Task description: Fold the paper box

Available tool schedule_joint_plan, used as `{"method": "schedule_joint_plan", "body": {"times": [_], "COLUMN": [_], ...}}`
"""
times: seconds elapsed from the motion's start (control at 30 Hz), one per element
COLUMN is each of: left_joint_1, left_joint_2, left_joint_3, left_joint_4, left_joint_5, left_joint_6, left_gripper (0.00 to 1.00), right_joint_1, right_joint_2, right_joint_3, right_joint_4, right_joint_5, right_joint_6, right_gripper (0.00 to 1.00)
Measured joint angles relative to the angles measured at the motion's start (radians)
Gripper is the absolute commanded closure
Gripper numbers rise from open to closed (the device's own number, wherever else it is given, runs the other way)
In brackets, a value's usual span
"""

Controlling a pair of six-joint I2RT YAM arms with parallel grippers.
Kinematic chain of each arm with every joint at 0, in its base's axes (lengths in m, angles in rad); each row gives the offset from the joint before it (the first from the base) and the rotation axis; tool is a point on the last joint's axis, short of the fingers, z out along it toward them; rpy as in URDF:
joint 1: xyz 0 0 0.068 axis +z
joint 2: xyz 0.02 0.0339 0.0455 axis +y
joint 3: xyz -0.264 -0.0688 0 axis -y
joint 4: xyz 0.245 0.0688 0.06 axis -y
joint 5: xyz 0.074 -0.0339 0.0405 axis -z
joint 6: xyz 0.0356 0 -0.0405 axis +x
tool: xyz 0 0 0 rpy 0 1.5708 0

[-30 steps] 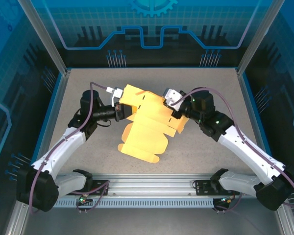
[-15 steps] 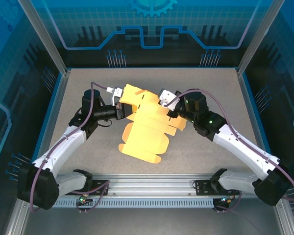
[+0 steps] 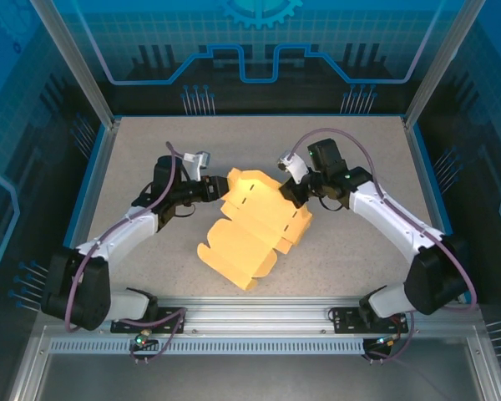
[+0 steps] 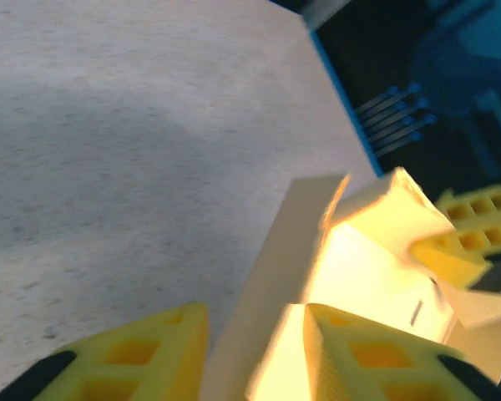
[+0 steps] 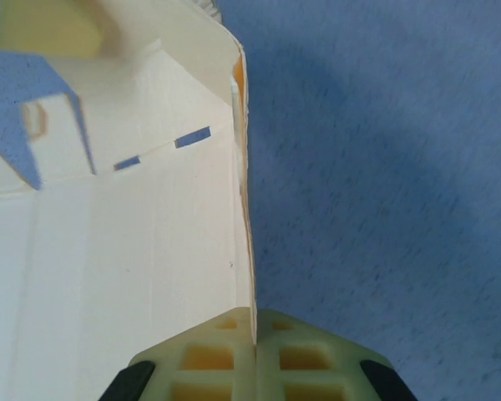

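No legible text or labels anywhere.

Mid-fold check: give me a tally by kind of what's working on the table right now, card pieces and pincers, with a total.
Paper box (one pale yellow card sheet, partly folded): 1
Pincers: 2, the left pincer and the right pincer
Total: 3

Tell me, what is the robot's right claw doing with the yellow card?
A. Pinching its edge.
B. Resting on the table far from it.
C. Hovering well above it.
A: the right wrist view shows the right gripper shut on an edge of the paper box.
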Motion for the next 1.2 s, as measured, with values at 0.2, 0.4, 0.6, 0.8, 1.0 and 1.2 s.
{"method": "schedule_joint_plan", "body": {"times": [0.2,0.4,0.6,0.8,1.0,1.2], "left_joint_1": [0.003,-0.102,-0.324,-0.455,-0.499,-0.504], "left_joint_2": [-0.004,-0.066,-0.002,0.243,0.404,0.458], "left_joint_3": [-0.031,-0.142,-0.19,-0.149,-0.063,-0.004], "left_joint_4": [-0.021,-0.005,0.123,0.219,0.256,0.252], "left_joint_5": [-0.175,-0.256,-0.285,-0.3,-0.329,-0.353], "left_joint_6": [0.02,0.016,0.01,0.051,0.123,0.155], "left_gripper": [0.49,0.47,0.5,0.6,0.68,0.74], "right_joint_1": [-0.036,-0.045,-0.051,-0.051,-0.051,-0.051], "right_joint_2": [0.06,0.082,0.082,0.082,0.081,0.081], "right_joint_3": [-0.024,-0.062,-0.093,-0.109,-0.113,-0.115], "right_joint_4": [-0.014,-0.002,0.024,0.042,0.054,0.062], "right_joint_5": [0.019,0.102,0.196,0.255,0.278,0.286], "right_joint_6": [0.087,0.14,0.159,0.167,0.167,0.167], "right_gripper": [1.0,1.0,1.0,1.0,1.0,1.0]}}
